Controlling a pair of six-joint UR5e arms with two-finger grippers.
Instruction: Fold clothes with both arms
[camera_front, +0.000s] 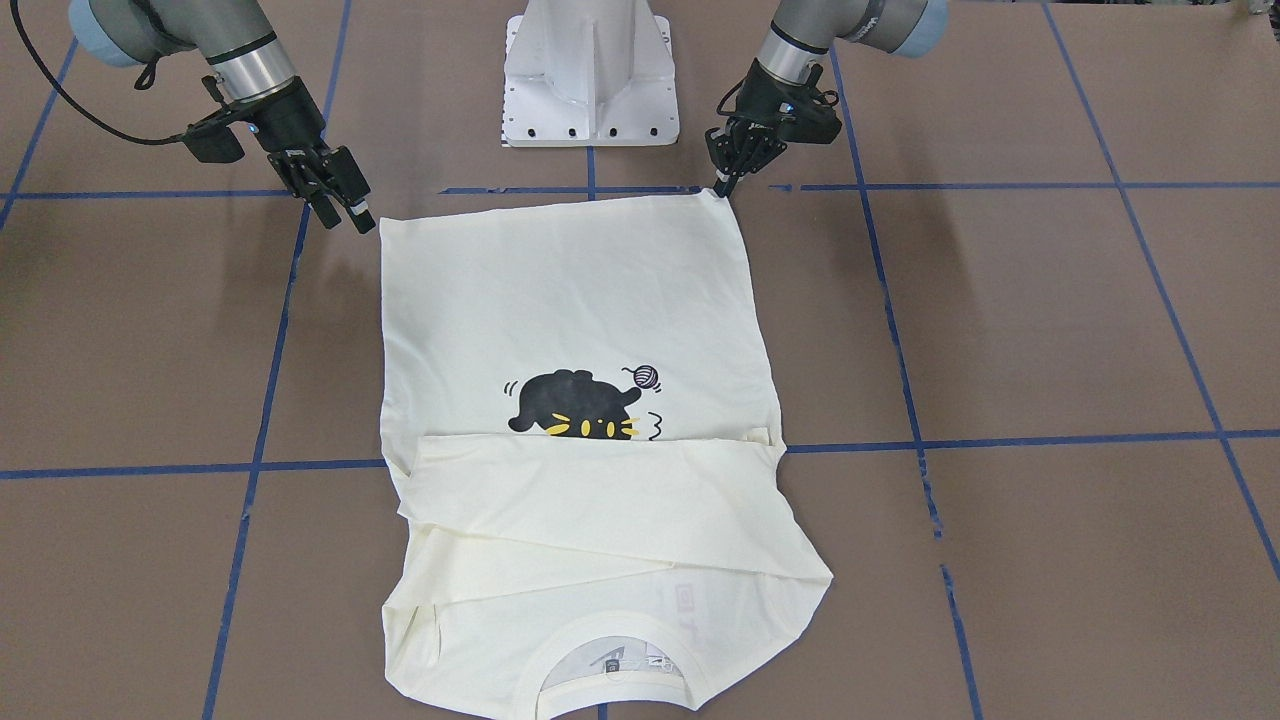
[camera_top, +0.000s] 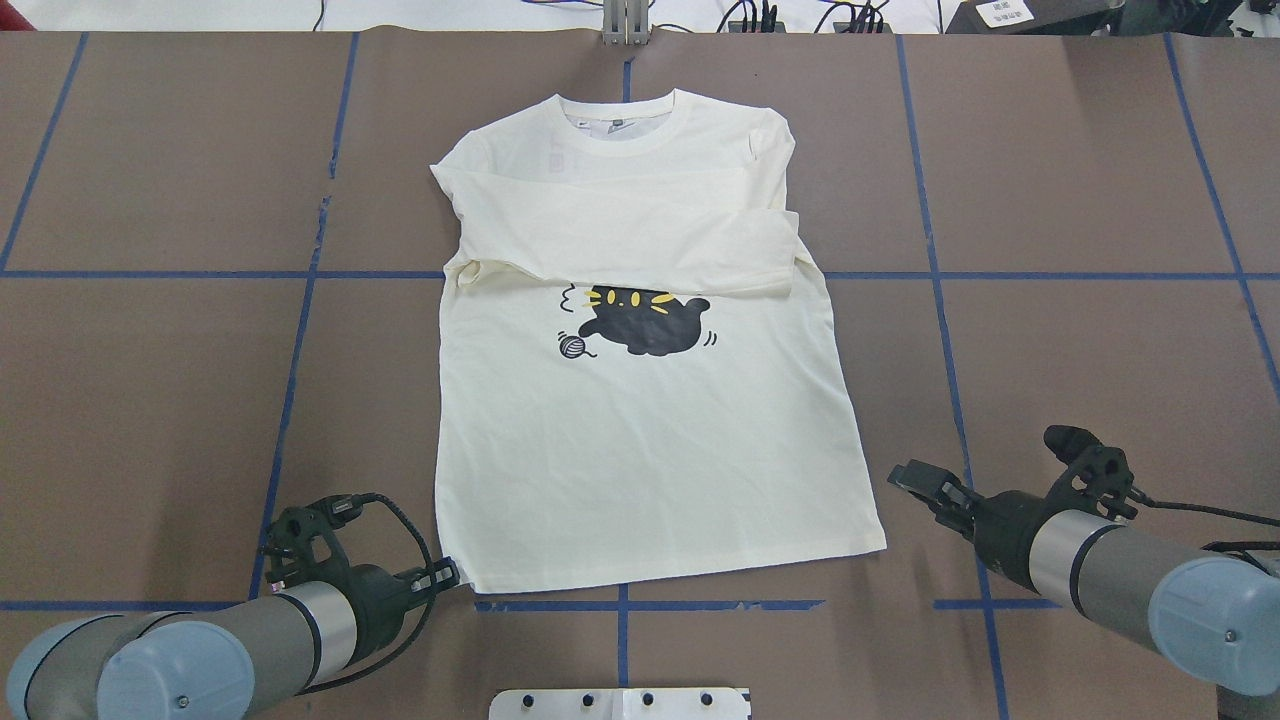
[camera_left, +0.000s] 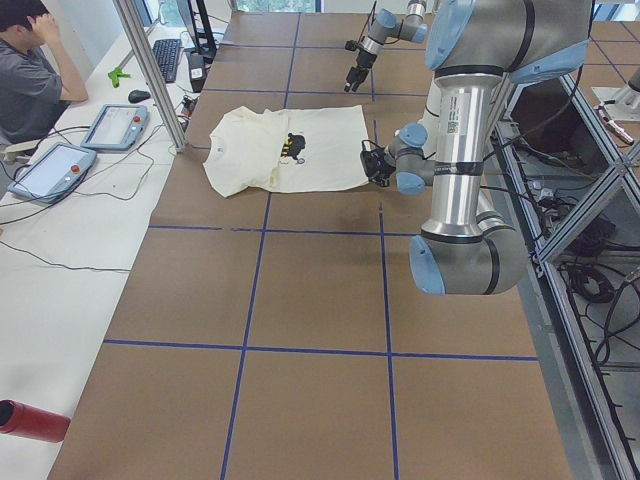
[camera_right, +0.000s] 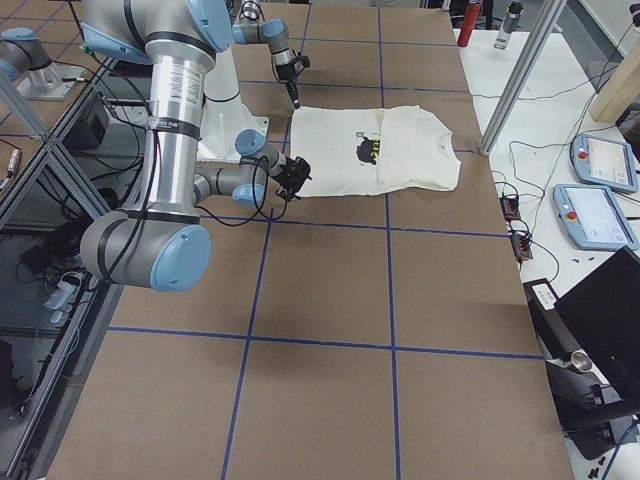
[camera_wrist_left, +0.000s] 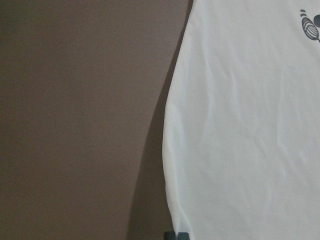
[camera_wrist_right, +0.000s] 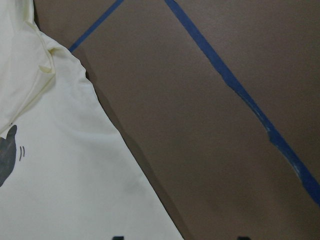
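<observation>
The cream-white shirt (camera_front: 570, 300) lies flat on the brown table, front up, with the black cat print (camera_top: 645, 320) showing and both sleeves folded across the chest. The collar points away from me. My left gripper (camera_top: 452, 577) is low at the hem's left corner, its fingertips (camera_wrist_left: 177, 235) pressed together on the shirt's edge (camera_wrist_left: 240, 125). My right gripper (camera_top: 905, 478) is open, hovering just outside the hem's right corner. In the right wrist view its two tips sit far apart, on either side of the shirt's edge (camera_wrist_right: 60, 165).
The white pedestal base (camera_front: 590, 80) stands at the table's near edge between my arms. Blue tape lines (camera_top: 300, 330) grid the brown tabletop. In the exterior left view an operator (camera_left: 30, 70) sits beside tablets on a side table.
</observation>
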